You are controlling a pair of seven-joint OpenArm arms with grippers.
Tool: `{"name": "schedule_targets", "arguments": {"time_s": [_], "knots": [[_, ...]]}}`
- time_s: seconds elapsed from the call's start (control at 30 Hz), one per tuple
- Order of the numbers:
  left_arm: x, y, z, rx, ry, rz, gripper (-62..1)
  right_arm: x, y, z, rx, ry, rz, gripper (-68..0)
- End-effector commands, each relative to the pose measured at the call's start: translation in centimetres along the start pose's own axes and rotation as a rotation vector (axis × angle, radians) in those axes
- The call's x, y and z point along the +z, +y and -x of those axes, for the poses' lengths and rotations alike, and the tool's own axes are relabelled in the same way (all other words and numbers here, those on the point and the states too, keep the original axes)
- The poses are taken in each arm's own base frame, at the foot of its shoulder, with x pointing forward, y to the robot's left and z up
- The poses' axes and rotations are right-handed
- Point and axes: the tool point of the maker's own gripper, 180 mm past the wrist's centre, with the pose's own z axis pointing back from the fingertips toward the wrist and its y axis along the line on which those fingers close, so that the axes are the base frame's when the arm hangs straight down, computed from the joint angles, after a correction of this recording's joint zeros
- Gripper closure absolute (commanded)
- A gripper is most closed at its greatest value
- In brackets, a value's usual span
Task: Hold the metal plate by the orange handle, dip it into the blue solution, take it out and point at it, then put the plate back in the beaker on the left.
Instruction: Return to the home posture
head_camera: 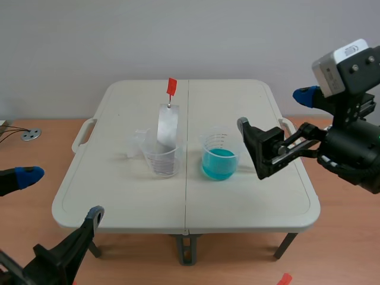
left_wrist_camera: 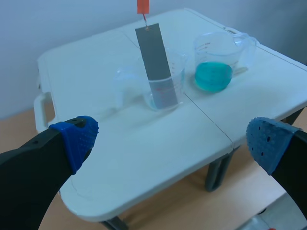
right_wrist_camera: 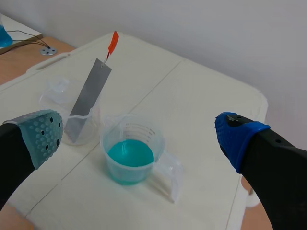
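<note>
The metal plate [head_camera: 168, 126] leans nearly upright in the left beaker [head_camera: 162, 161], orange handle [head_camera: 171, 86] topmost, ahead and leftward of my nearer right claw [right_wrist_camera: 139, 135], fingers spread apart, empty.

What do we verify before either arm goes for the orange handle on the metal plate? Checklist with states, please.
1. Small orange handle exposed above the flat grey metal plate, nothing touching it: ok.
2. Plate standing tilted in the clear plastic beaker on the left: ok.
3. Clear beaker of blue solution upright, top open: ok.
4. Left gripper open and empty: ok.
5. Right gripper open and empty: ok.
6. A gripper lined up at the handle: not ok, both are well apart from it.
</note>
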Motion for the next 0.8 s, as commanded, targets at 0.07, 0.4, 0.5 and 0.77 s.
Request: {"name": "schedule_targets", "arguments": {"time_s": [0.07, 0.4, 0.5, 0.77], "knots": [[-1.7, 0.8, -1.3, -0.013, -0.054, -0.004, -62.3, 1.1, 0.1, -1.0, -0.002, -0.025, 0.007, -66.3], [-4.0, 2.2, -3.7, -0.062, -0.122, -0.014, -62.3, 3.6, 2.3, -0.2, -0.051, 0.013, 0.001, -66.3], [-4.2, 2.4, -3.9, -0.067, -0.127, -0.016, -62.3, 4.2, 2.8, -0.2, -0.064, 0.012, -0.001, -66.3], [-4.2, 2.4, -3.8, -0.067, -0.126, -0.016, -62.3, 5.3, 3.8, 0.4, -0.09, 0.037, -0.003, -66.3]]}}
